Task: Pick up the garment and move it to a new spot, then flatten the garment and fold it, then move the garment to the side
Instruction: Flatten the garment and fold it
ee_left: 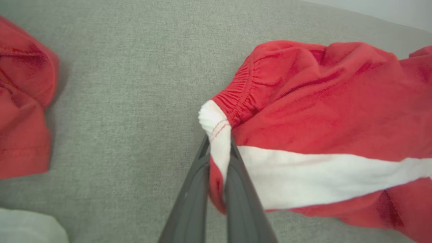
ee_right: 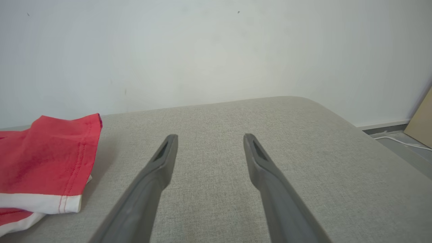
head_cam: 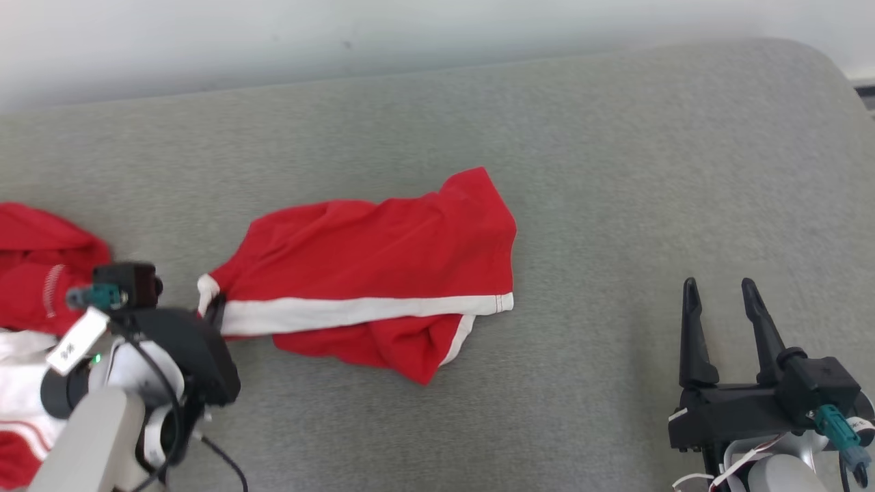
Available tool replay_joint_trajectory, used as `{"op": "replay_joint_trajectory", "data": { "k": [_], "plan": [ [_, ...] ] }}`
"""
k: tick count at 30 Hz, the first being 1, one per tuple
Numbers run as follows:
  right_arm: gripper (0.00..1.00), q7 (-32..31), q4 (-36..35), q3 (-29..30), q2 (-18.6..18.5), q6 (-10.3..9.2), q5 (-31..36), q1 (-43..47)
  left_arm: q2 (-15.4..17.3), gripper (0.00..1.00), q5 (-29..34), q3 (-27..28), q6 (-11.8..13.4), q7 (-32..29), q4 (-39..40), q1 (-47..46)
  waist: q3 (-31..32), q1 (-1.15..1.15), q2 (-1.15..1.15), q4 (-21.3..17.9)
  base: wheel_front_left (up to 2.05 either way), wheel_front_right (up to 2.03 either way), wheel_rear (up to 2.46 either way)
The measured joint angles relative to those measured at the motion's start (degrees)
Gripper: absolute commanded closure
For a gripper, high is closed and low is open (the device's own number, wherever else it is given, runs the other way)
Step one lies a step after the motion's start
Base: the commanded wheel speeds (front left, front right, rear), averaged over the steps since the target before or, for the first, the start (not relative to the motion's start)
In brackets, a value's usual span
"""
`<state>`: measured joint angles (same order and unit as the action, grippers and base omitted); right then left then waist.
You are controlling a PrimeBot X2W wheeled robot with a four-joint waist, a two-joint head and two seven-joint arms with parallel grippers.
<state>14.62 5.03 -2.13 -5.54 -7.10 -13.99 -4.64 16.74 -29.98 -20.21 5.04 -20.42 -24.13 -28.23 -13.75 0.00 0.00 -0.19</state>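
Note:
The garment [head_cam: 383,253], red shorts with a white side stripe, lies crumpled in the middle of the grey cushion [head_cam: 615,171]. My left gripper [head_cam: 213,311] is at its left end, shut on the white corner of the elastic waistband. In the left wrist view the garment [ee_left: 320,111] spreads to the right, and the white fold is pinched between the left gripper [ee_left: 218,140] fingers. My right gripper [head_cam: 719,287] hovers open at the lower right, well clear of the cloth. In the right wrist view the right gripper [ee_right: 210,136] has nothing between its fingers, and the garment's hem [ee_right: 47,152] lies to the left.
A pile of other red and white clothes [head_cam: 34,273] lies at the cushion's left edge, close to my left arm, and shows in the left wrist view as red cloth [ee_left: 20,101]. A pale wall runs behind. The cushion rounds off at the right, with floor and a white cable [ee_right: 398,141] beyond.

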Motion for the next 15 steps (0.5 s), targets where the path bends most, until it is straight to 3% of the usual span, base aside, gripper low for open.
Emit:
{"op": "replay_joint_trajectory", "data": {
  "k": [1, 2, 3, 15],
  "plan": [
    [0.0, 0.0, 0.1, 0.0, 0.0, -0.01, 0.0, 0.4, -0.1, 1.0, -0.3, 0.2, 0.0, 0.4, 0.6, 1.2, 0.4, 0.0, 0.0, 0.8, 0.0, 0.0, 0.0],
    [0.0, 0.0, 0.1, -0.1, 0.0, -0.01, 0.0, 0.6, 0.0, 0.75, -0.3, 0.4, 0.0, 0.7, 1.2, 2.5, 0.7, 0.0, 0.0, 1.6, 0.0, 0.0, 0.0],
    [0.0, 0.0, 0.2, -0.3, 0.1, -0.01, 0.1, 0.7, 0.0, 0.0, -0.6, 0.8, 0.1, 1.1, 1.7, 3.8, 1.1, 0.0, 0.0, 2.3, 0.0, 0.0, 0.0],
    [0.0, -0.1, 0.7, -2.1, 0.6, 0.0, 0.1, 0.9, 1.0, 0.0, -3.4, 3.5, -0.5, 8.4, 12.6, 13.7, 6.9, -0.01, -0.01, 5.4, 0.0, 0.0, 0.0]
  ]
}}
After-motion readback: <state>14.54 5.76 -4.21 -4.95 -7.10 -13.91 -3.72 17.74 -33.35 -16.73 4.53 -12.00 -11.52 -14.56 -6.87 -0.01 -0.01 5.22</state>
